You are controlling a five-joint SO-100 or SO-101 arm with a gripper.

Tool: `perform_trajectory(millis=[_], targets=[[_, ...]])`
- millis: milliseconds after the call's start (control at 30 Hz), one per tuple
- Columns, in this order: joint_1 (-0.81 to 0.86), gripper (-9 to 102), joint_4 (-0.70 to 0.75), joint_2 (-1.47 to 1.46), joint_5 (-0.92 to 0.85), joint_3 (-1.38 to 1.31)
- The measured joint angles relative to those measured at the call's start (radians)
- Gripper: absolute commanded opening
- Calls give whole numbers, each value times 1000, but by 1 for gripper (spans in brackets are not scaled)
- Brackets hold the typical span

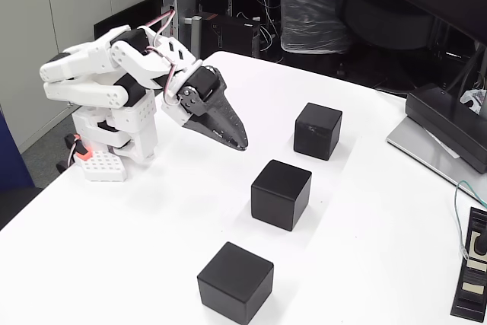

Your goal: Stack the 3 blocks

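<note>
In the fixed view your gripper point(242, 144) hangs folded back near the arm's base at the left, its dark jaws brought together to a narrow point and holding nothing. That tip aims down and to the right, toward the blocks. You have three black cubes, all apart on the white table point(365, 211), none stacked: the far block point(317, 131), the middle block point(281, 194) and the near block point(235, 282). They run in a diagonal line from far right to near left. The far and middle blocks lie closest to your tip.
</note>
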Motion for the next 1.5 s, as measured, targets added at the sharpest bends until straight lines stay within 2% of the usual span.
perform_trajectory(millis=[1267,1367,1500], targets=[[0,-1,0,0,0,0],[0,3,0,0,-3,0],[0,13,0,0,-103,0]])
